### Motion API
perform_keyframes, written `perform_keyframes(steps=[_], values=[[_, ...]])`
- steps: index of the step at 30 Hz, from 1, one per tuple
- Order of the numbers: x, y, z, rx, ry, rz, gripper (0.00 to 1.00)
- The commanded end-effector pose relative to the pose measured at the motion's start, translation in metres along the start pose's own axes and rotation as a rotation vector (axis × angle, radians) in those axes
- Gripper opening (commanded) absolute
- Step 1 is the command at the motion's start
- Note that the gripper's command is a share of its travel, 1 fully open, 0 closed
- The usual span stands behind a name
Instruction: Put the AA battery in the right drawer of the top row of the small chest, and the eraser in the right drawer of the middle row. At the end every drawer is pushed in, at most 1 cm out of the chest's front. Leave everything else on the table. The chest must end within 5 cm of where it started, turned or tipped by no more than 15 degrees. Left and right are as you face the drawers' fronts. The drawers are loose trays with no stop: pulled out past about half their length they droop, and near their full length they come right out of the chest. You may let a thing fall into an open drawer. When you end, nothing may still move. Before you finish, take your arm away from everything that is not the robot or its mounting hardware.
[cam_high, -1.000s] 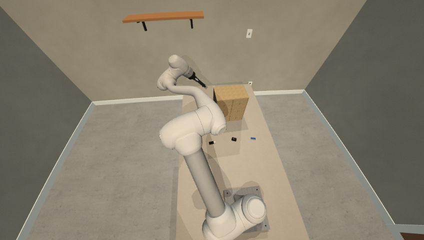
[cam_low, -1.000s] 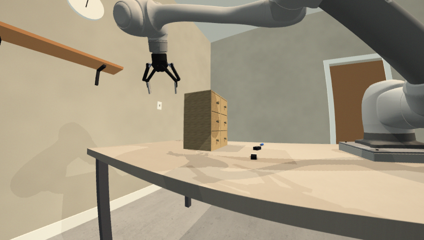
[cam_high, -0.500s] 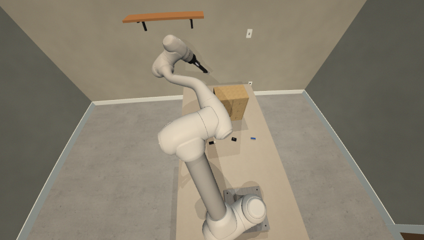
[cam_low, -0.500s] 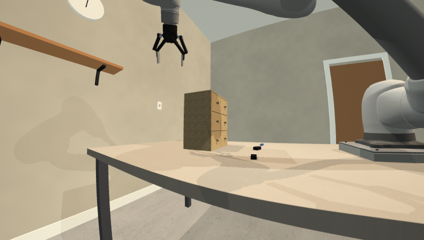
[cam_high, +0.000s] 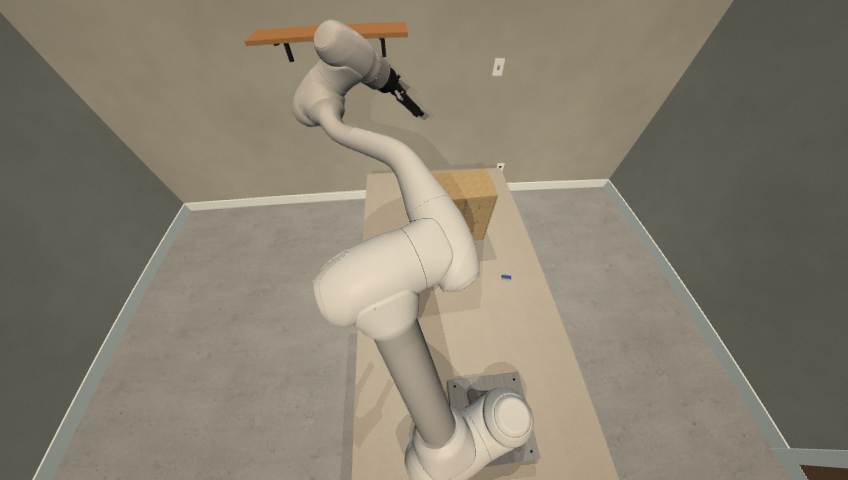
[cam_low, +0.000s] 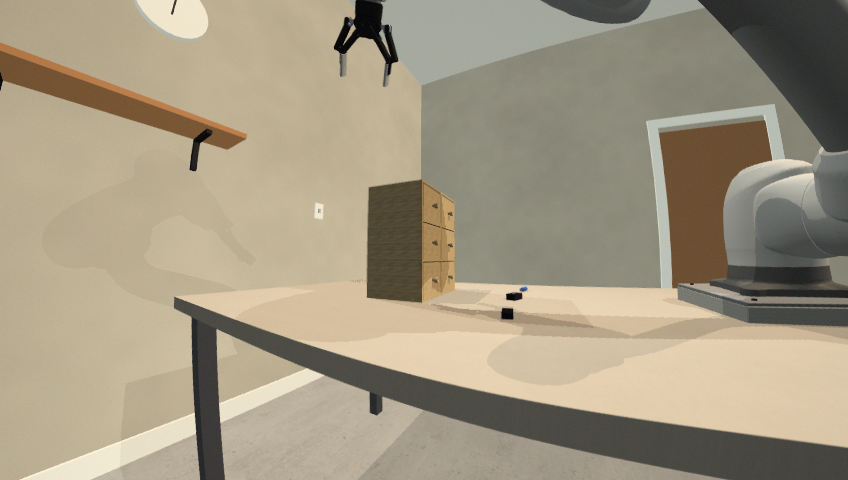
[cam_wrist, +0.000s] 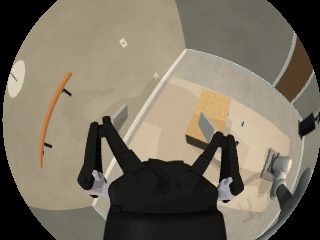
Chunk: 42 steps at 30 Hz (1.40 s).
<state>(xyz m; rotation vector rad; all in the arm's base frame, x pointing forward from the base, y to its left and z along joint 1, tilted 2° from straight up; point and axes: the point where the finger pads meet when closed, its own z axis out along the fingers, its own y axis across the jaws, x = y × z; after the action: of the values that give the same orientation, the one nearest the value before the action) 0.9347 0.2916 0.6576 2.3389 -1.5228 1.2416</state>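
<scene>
Beige-walled room with long table (cam_low: 595, 380) noted; small chest (cam_low: 410, 240) stood near far end, all six drawers apparently flush, so nothing opened yet. Found gripper (cam_low: 364, 66) high above table, well apart from everything, spread wide and empty, presumably raised for a clear overview. Blue item, probably the AA battery, lay on table in front of chest; two black items (cam_low: 507, 312) nearby, the one with a white end probably the eraser. Neither object stowed
</scene>
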Motion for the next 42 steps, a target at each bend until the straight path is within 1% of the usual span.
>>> perform_keyframes(steps=[1, 2, 3, 6, 7, 9, 10, 11, 12, 13, 14, 16, 19, 22, 23, 24, 25, 26, 27, 28, 29, 30, 31, 33, 36, 39, 40, 41, 42], values=[[0.035, 0.005, -0.030, 0.018, 0.025, 0.048, 1.00], [0.035, 0.005, -0.030, 0.018, 0.025, 0.048, 1.00], [0.047, 0.013, -0.032, 0.011, 0.021, 0.031, 1.00], [0.057, 0.047, 0.000, -0.036, -0.031, -0.106, 1.00], [0.057, 0.047, 0.000, -0.036, -0.031, -0.106, 1.00], [0.062, 0.072, 0.020, -0.065, -0.073, -0.199, 1.00], [0.062, 0.072, 0.020, -0.065, -0.073, -0.199, 1.00], [0.065, 0.086, 0.030, -0.078, -0.096, -0.246, 1.00], [0.065, 0.086, 0.030, -0.078, -0.096, -0.246, 1.00], [0.067, 0.100, 0.039, -0.090, -0.120, -0.292, 1.00], [0.067, 0.100, 0.039, -0.090, -0.120, -0.292, 1.00], [0.071, 0.131, 0.058, -0.110, -0.172, -0.383, 1.00], [0.071, 0.131, 0.058, -0.110, -0.172, -0.383, 1.00], [0.074, 0.179, 0.082, -0.131, -0.257, -0.515, 1.00], [0.074, 0.179, 0.082, -0.131, -0.257, -0.515, 1.00], [0.074, 0.196, 0.089, -0.134, -0.287, -0.557, 1.00], [0.074, 0.196, 0.089, -0.134, -0.287, -0.557, 1.00], [0.074, 0.213, 0.095, -0.137, -0.317, -0.598, 1.00], [0.074, 0.213, 0.095, -0.137, -0.317, -0.598, 1.00], [0.073, 0.230, 0.101, -0.137, -0.348, -0.638, 1.00], [0.073, 0.230, 0.101, -0.137, -0.348, -0.638, 1.00], [0.072, 0.248, 0.107, -0.136, -0.379, -0.676, 1.00], [0.072, 0.248, 0.107, -0.136, -0.379, -0.676, 1.00], [0.070, 0.282, 0.116, -0.129, -0.440, -0.748, 1.00], [0.070, 0.282, 0.116, -0.129, -0.440, -0.748, 1.00], [0.063, 0.331, 0.127, -0.107, -0.529, -0.844, 1.00], [0.063, 0.331, 0.127, -0.107, -0.529, -0.844, 1.00], [0.060, 0.347, 0.129, -0.097, -0.557, -0.873, 1.00], [0.060, 0.347, 0.129, -0.097, -0.557, -0.873, 1.00]])
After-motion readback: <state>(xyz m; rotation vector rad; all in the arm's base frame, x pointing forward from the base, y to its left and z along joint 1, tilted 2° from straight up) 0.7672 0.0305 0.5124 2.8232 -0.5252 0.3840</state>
